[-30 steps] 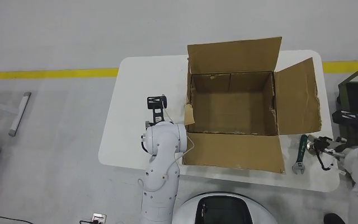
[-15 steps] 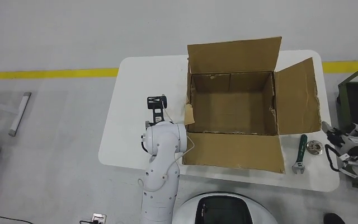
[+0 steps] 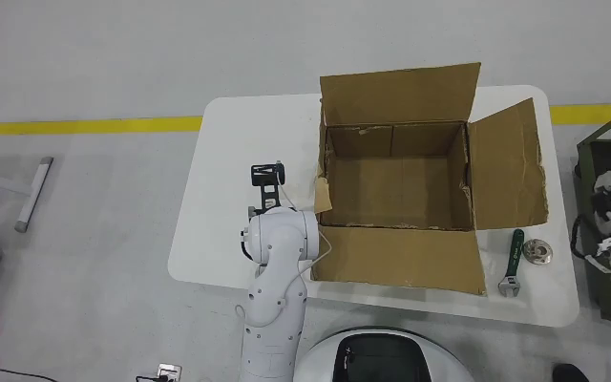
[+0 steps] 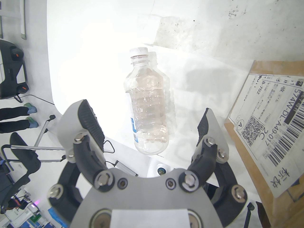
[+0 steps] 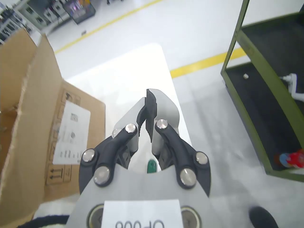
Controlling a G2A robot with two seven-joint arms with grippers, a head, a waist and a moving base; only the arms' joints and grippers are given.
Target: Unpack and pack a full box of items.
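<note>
An open cardboard box point(image 3: 399, 259) stands on the white table point(image 3: 239, 143) with its flaps folded out and its inside bare. A clear plastic bottle point(image 4: 147, 110) with a white cap lies on the table beside the box's labelled wall point(image 4: 268, 124). My left gripper point(image 4: 146, 110) hovers over the bottle, open, one finger on either side and not touching it; from the top view this gripper point(image 3: 268, 176) is left of the box. My right gripper point(image 5: 148, 96) is shut on nothing, past the table's right edge. A green-handled wrench point(image 3: 513, 263) and a silver round part point(image 3: 537, 252) lie right of the box.
A green cart point(image 5: 261, 91) stands on the floor close to the table's right side, with a small red and blue item point(image 5: 291, 159) on its shelf. The box's right flap point(image 5: 71, 129) sticks out above the table. A yellow line point(image 3: 100, 124) crosses the floor.
My right arm has risen, away from the silver round part. The part stays beside the wrench. The left arm has not moved.
</note>
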